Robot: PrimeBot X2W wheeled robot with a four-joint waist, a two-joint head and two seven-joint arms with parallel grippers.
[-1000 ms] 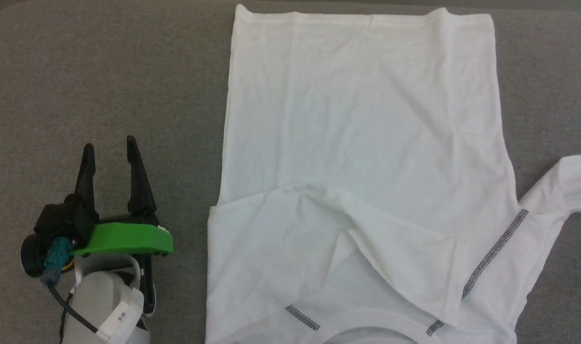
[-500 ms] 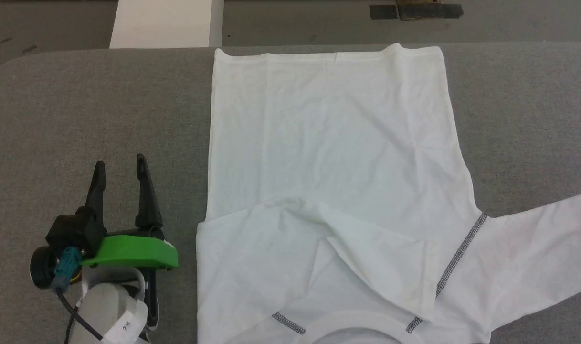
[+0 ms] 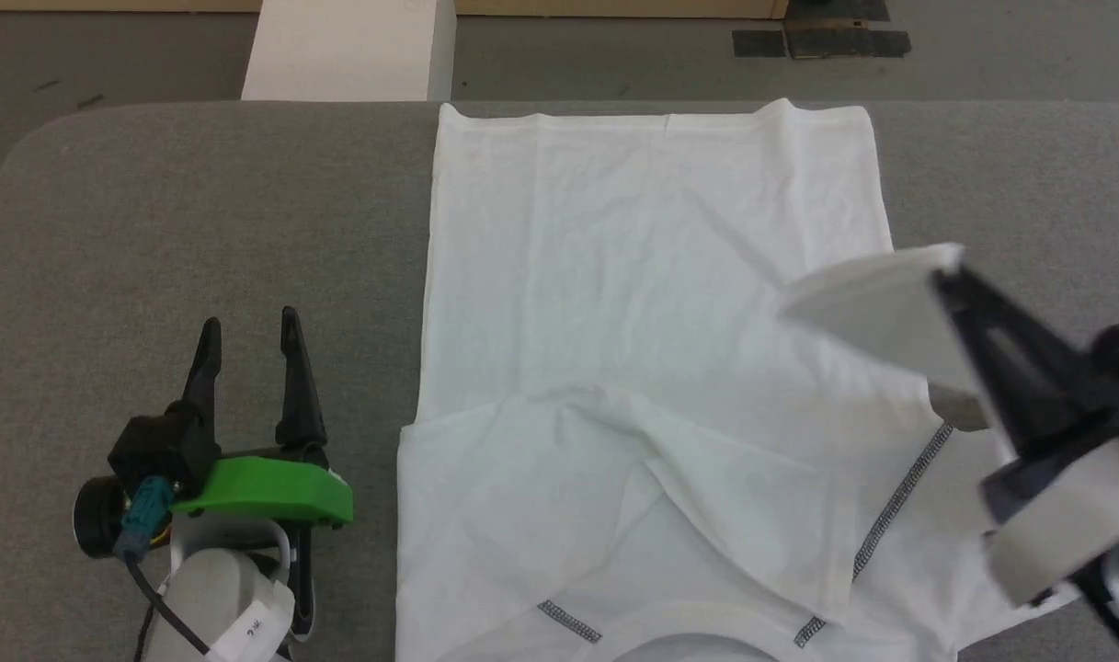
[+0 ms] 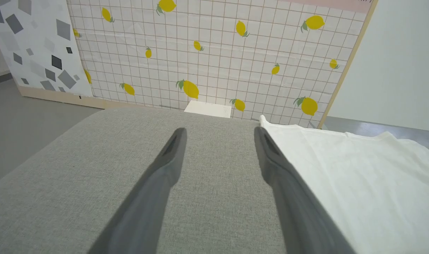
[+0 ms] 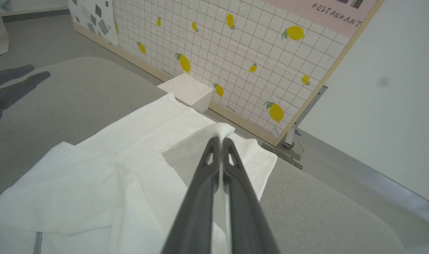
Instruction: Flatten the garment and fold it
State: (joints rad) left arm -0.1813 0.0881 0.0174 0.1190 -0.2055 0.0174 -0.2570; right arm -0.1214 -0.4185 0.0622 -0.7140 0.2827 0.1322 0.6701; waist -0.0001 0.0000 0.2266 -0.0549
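Note:
The white garment (image 3: 651,303) lies spread on the grey table, hem at the far edge, neck at the near edge, its left sleeve folded across the chest. Grey stitched seams run by the neck and right shoulder. My right gripper (image 3: 954,276) is shut on the end of the right sleeve (image 3: 876,308), lifted above the garment's right side. The right wrist view shows the fingers pinching the white sleeve (image 5: 196,148) at the gripper (image 5: 219,139) tips. My left gripper (image 3: 251,326) rests open over bare table left of the garment (image 4: 359,176), the gripper (image 4: 218,132) holding nothing.
A rigid white box (image 3: 348,51) stands on the floor beyond the table's far edge, also seen as the box (image 5: 186,90) in the right wrist view. A lemon-patterned panel (image 4: 218,53) stands behind. The grey table (image 3: 154,202) has rounded corners.
The head camera has shifted. My right arm has come into view, lifting the right sleeve, which lay stretched out to the right, up over the garment. The left gripper stays open.

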